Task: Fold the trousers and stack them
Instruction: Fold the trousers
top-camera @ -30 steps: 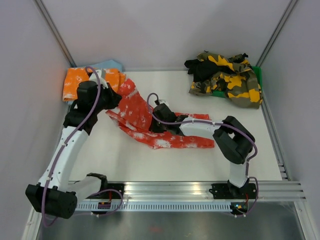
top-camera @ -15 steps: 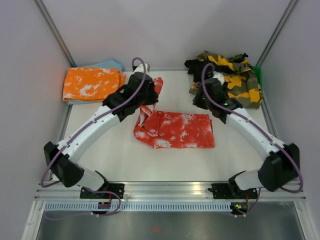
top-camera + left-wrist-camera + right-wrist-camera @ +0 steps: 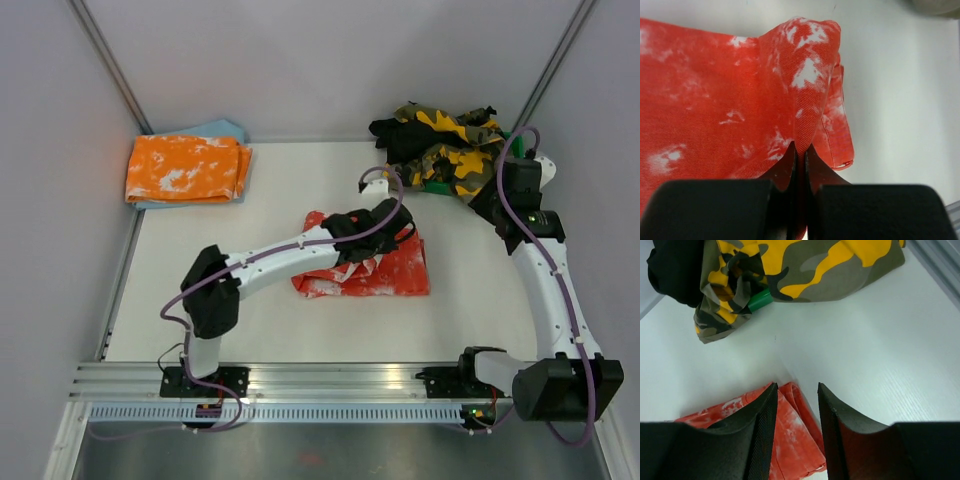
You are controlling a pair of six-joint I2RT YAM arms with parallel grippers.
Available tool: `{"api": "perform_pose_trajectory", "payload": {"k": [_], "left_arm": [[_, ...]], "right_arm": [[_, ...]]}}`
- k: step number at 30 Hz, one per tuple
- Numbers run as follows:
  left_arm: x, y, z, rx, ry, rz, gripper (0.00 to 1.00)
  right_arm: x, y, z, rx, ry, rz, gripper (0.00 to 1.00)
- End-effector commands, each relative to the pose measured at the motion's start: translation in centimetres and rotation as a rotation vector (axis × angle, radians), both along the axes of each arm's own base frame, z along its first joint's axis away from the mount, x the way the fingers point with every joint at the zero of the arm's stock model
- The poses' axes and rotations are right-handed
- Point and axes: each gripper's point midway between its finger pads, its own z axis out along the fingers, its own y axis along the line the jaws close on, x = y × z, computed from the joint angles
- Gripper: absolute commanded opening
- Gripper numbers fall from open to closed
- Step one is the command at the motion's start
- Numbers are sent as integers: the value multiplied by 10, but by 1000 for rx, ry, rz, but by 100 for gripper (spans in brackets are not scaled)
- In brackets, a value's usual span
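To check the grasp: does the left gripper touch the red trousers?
Touching. The left wrist view shows the left gripper shut, pinching a fold of the red trousers.

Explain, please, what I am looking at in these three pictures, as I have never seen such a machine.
These are two robot arms bolted at the near edge of a white table. The wide picture comes from a camera above and behind them; the other two from cameras on each wrist, looking past its claw. In the middle lie the red trousers, folded, orange trousers folded at the far left corner, camouflage trousers heaped at the far right. The left claw is shut, pinching a fold of the red trousers. The right claw is open and holds nothing.
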Motion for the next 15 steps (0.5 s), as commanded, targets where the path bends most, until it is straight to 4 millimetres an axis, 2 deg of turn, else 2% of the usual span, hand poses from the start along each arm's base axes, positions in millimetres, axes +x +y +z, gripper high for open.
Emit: {"api": "perform_pose_trajectory", "payload": {"k": [1, 6, 8, 11, 15], "left_arm": [[7, -36, -10, -133, 10, 102, 2], [13, -55, -36, -135, 11, 188, 2], [17, -59, -51, -144, 28, 234, 2], [21, -64, -61, -165, 32, 264, 2], [27, -75, -51, -201, 14, 261, 2]], "right_arm": [[-2, 8, 8, 12, -24, 52, 45], [-3, 16, 1, 40, -20, 83, 45], [-3, 17, -2, 44, -15, 94, 45], [-5, 18, -5, 36, -5, 104, 45], [-8, 18, -7, 32, 5, 107, 45]]}}
